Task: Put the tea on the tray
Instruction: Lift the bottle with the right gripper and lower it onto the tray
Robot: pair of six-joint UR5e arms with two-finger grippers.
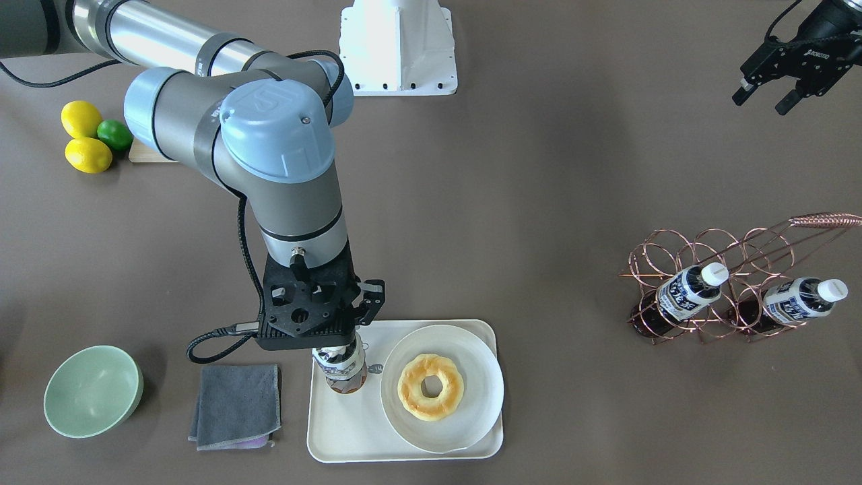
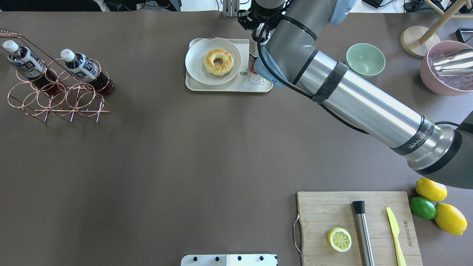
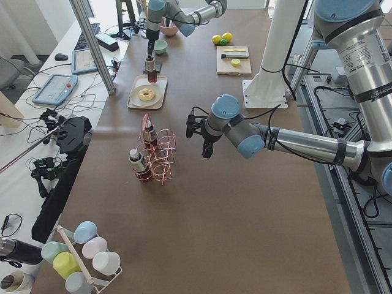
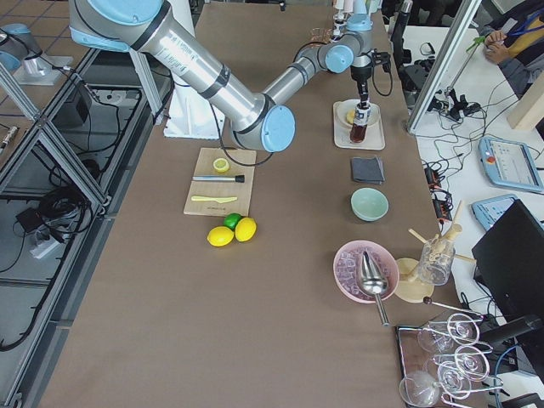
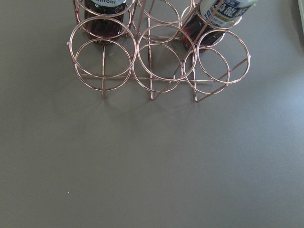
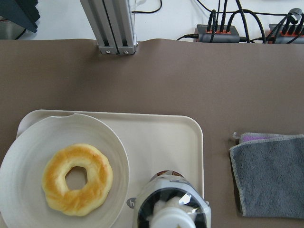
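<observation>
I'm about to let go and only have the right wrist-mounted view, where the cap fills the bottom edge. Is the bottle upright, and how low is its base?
Observer: In the exterior right view the tea stands upright in the right claw. Its base looks down at the tray, though I cannot confirm contact.
Operator: Where is the other arm?
Observer: The left claw hangs open and empty, far from the tray, on the robot's side of the copper rack.
Operator: What's in that rack?
Observer: Two spare bottles, lying tilted in its rings.
</observation>
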